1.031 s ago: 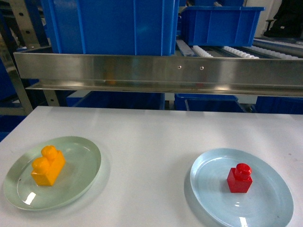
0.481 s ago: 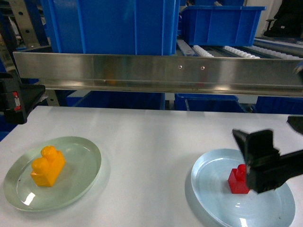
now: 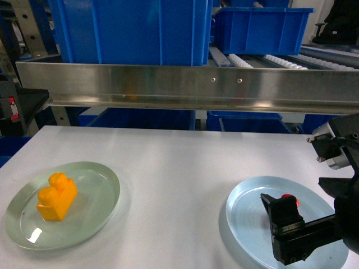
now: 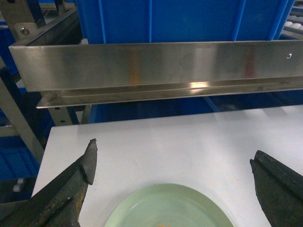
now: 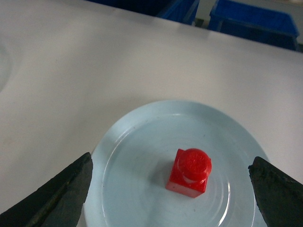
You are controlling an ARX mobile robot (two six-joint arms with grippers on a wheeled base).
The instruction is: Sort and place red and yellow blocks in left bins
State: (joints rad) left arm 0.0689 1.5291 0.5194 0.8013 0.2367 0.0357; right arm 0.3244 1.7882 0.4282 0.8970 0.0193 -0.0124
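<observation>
The yellow block (image 3: pixel 56 196) sits on a pale green plate (image 3: pixel 95 210) at the left. My left gripper (image 4: pixel 173 156) is open above the far rim of that plate (image 4: pixel 165 208), holding nothing. In the head view only its dark body (image 3: pixel 19 106) shows at the left edge. The red block (image 5: pixel 190 171) stands upright on a pale blue plate (image 5: pixel 137 156). My right gripper (image 5: pixel 170 163) is open with a finger on each side of the block, well apart from it. In the head view one finger (image 3: pixel 283 224) hides most of the red block (image 3: pixel 289 197). A large blue bin (image 3: pixel 129 31) stands on the shelf behind.
A steel rail (image 3: pixel 185 84) runs across between the table and the roller shelf. A smaller blue bin (image 3: pixel 261 28) sits at the back right. More blue bins (image 3: pixel 137 119) stand under the shelf. The white table (image 3: pixel 179 168) spreads between the two plates.
Both arms came into view. My right gripper dropped lower over the blue plate and now covers most of the red block in the head view. The left gripper moved in at the left edge.
</observation>
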